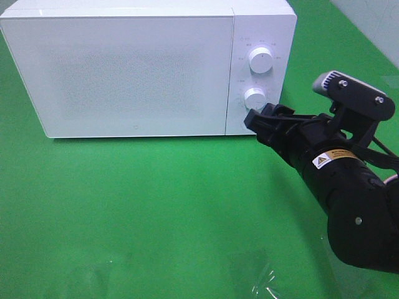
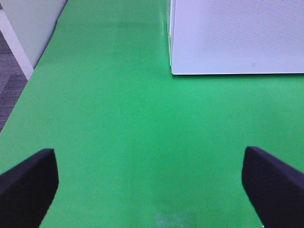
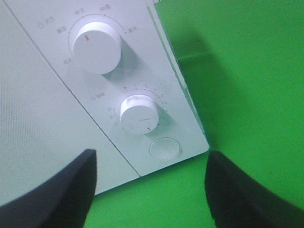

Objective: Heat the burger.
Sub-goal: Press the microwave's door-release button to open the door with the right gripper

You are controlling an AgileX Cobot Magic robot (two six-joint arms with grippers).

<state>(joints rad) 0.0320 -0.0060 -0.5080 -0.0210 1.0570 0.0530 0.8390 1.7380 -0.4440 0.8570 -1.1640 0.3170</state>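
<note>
The burger shows in no view, so where it lies cannot be told; the white microwave [image 1: 131, 68] fills the upper left of the high frame, its door shut; on its panel at the right sit the upper knob [image 1: 260, 60], the lower knob [image 1: 255, 98] and, seen in the right wrist view, a round button [image 3: 165, 147] beneath them; the right gripper [image 1: 259, 118] reaches in from the lower right of the high frame, its tip just below the lower knob, its fingers [image 3: 52, 190] spread wide and holding nothing; the left gripper [image 2: 149, 166] appears only in its own wrist view, spread wide at the bottom corners over the green cover [image 2: 118, 118], holding nothing
</note>
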